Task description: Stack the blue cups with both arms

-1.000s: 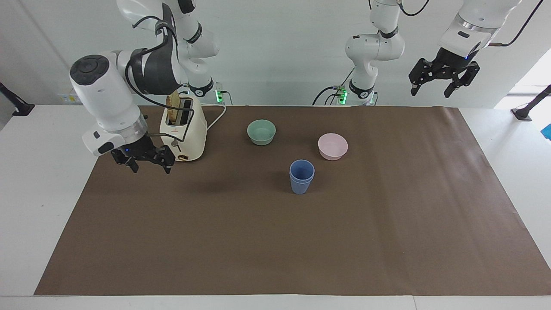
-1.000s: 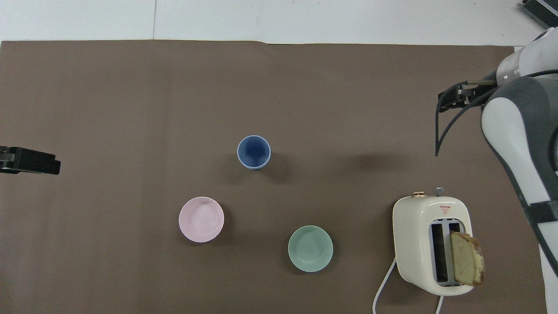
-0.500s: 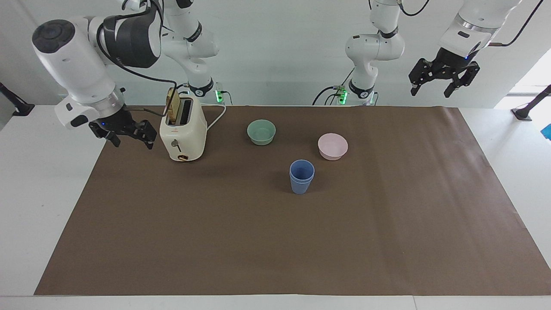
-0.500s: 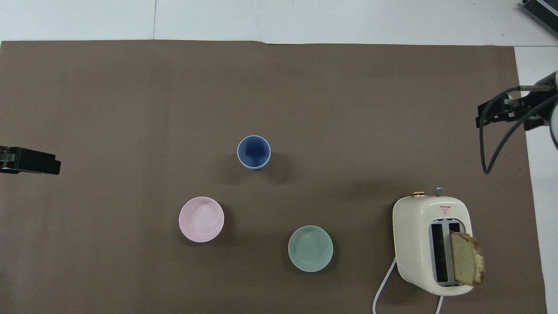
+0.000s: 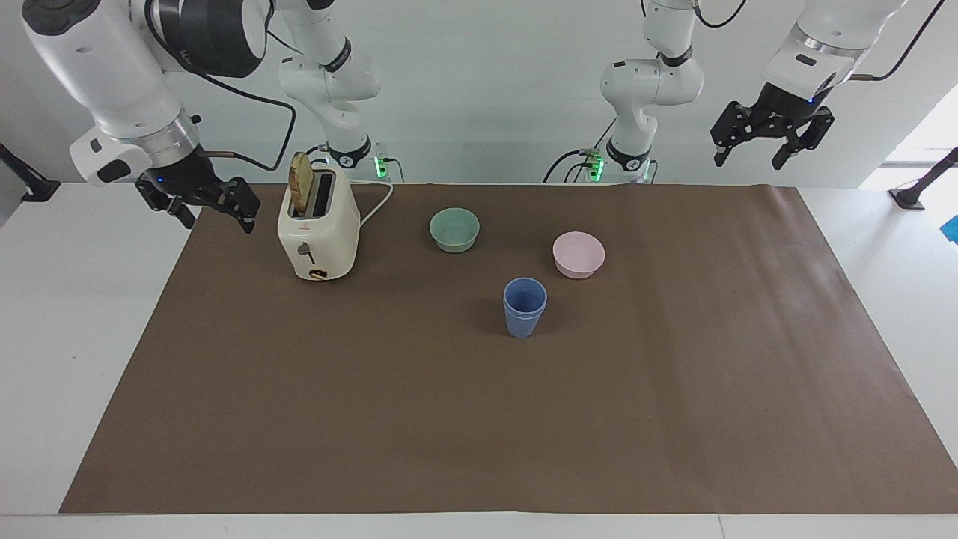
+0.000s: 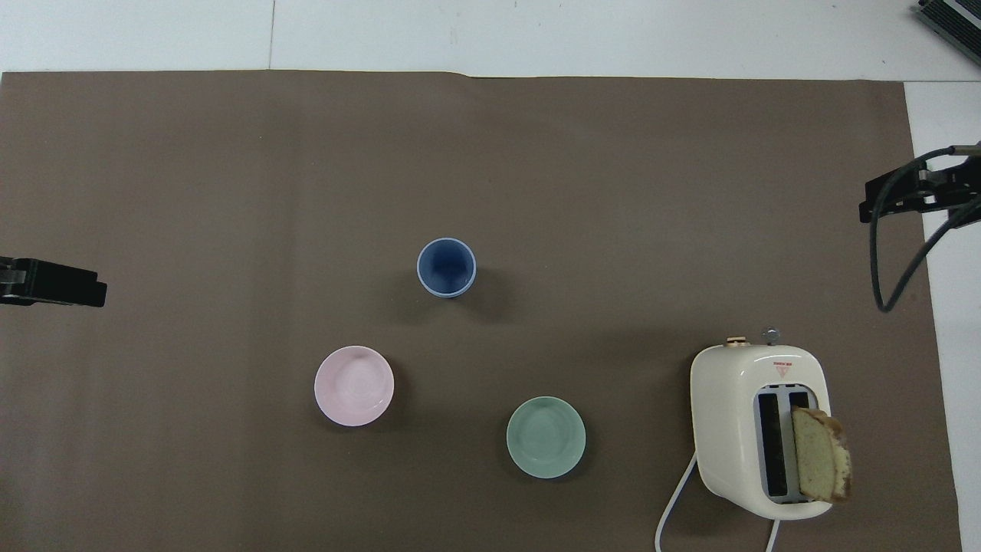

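The two blue cups [image 5: 525, 307] stand nested, one inside the other, upright on the brown mat near the middle of the table, and also show in the overhead view [image 6: 446, 267]. My right gripper [image 5: 217, 218] is open and empty. It hangs in the air over the mat's edge at the right arm's end, beside the toaster; its tip shows in the overhead view [image 6: 912, 193]. My left gripper [image 5: 751, 155] is open and empty. It waits high over the left arm's end of the table, and shows in the overhead view [image 6: 50, 282].
A pink bowl [image 5: 578, 254] and a mint-green bowl [image 5: 454, 229] sit nearer to the robots than the cups. A cream toaster [image 5: 318, 232] with a bread slice [image 5: 300, 191] in one slot stands toward the right arm's end.
My right gripper has risen higher beside the toaster and drawn back toward the right arm's end of the table. The cups and the left arm have not moved.
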Tool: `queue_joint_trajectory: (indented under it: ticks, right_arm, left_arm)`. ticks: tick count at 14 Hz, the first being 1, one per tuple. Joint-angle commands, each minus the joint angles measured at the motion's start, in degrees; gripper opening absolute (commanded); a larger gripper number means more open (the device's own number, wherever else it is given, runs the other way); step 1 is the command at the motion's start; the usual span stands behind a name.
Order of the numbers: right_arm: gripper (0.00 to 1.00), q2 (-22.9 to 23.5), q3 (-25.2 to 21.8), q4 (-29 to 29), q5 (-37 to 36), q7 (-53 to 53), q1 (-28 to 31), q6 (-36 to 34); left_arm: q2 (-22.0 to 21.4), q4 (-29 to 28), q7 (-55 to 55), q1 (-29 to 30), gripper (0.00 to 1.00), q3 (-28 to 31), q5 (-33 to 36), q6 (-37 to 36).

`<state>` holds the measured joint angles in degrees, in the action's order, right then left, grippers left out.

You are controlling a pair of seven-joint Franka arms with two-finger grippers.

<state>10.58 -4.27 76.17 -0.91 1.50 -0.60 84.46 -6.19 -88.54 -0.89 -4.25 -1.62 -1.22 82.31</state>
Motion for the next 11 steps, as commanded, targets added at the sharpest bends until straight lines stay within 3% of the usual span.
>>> queue_joint_trajectory:
  ticks: [1, 11]
  right_arm:
    - [1.0, -0.2, 0.32, -0.32, 0.03, -1.15, 0.33, 0.35]
    - [1.0, -1.35, 0.41, 0.03, 0.29, -0.97, 0.33, 0.35]
  left_arm:
    - [-0.14, 0.47, -0.08, 0.73, 1.0, -0.49, 0.34, -1.18]
    - [-0.14, 0.47, -0.08, 0.73, 1.0, -0.49, 0.34, -1.18]
